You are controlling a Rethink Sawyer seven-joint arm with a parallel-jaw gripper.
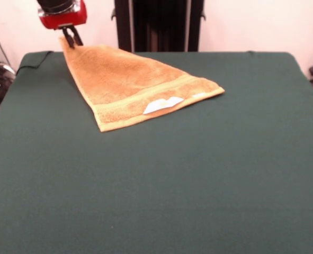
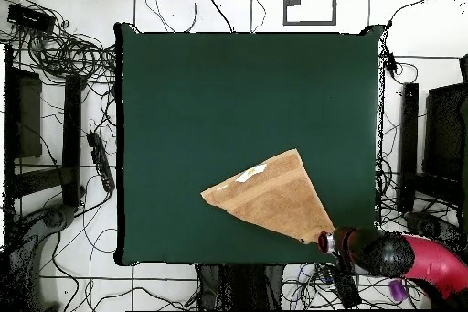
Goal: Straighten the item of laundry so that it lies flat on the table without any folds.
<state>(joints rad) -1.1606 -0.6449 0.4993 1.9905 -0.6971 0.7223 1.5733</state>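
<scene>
The item of laundry [image 1: 130,82] is an orange-tan terry towel lying as a triangle on the far left part of the green table [image 1: 161,180]. Its border band and white label [image 1: 162,104] face the near side. One corner is drawn up to a point at the far left. My gripper [image 1: 71,39], under a red wrist, is shut on that raised corner. From overhead the towel [image 2: 270,196] spreads toward the table's middle, narrowing to a tip at my gripper [image 2: 324,241] near the table's [image 2: 228,98] bottom edge.
Black uprights [image 1: 156,24] of the robot's stand rise behind the table's far edge. Cables [image 2: 64,52] and dark frames lie on the floor around the table. A fold of the green cloth hangs at the far left corner [image 1: 34,59].
</scene>
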